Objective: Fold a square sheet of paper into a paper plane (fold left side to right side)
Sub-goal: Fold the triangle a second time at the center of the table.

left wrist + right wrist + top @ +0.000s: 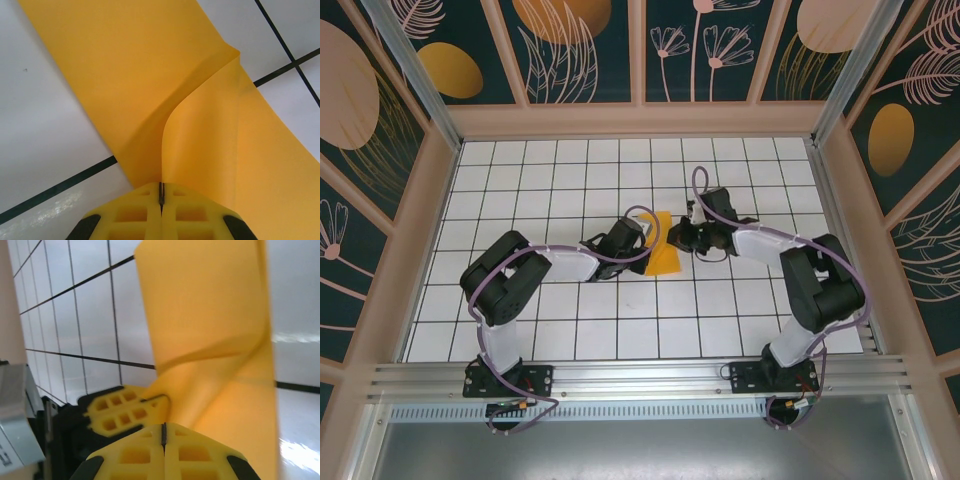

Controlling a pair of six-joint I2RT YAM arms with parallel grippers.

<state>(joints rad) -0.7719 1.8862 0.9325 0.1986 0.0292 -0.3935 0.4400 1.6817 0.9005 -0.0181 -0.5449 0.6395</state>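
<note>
With only the left one pinching the square sheet of paper, both arms are facing each other near the middle of the desk. The left fingers are pressing shut, with a curled flap of the sheet running straight into the seam between them. The right fingers are likewise shut. The sheet is lying below and beyond them, with none of it in their seam.

In the overhead view the sheet is standing partly lifted. Its long axis is running from 12 to 6 o'clock and it is broader at the 6 o'clock end. The left fingers are touching it at 9 o'clock and the right fingers are above it near 3 o'clock.

From the left wrist, the paper is spreading away toward 12 o'clock, one layer lying flat toward 11 o'clock and another sloping off toward 2 o'clock.

Judging by the task, the fold is depending on the left-held side travelling toward 3 o'clock, over the right side.
</note>
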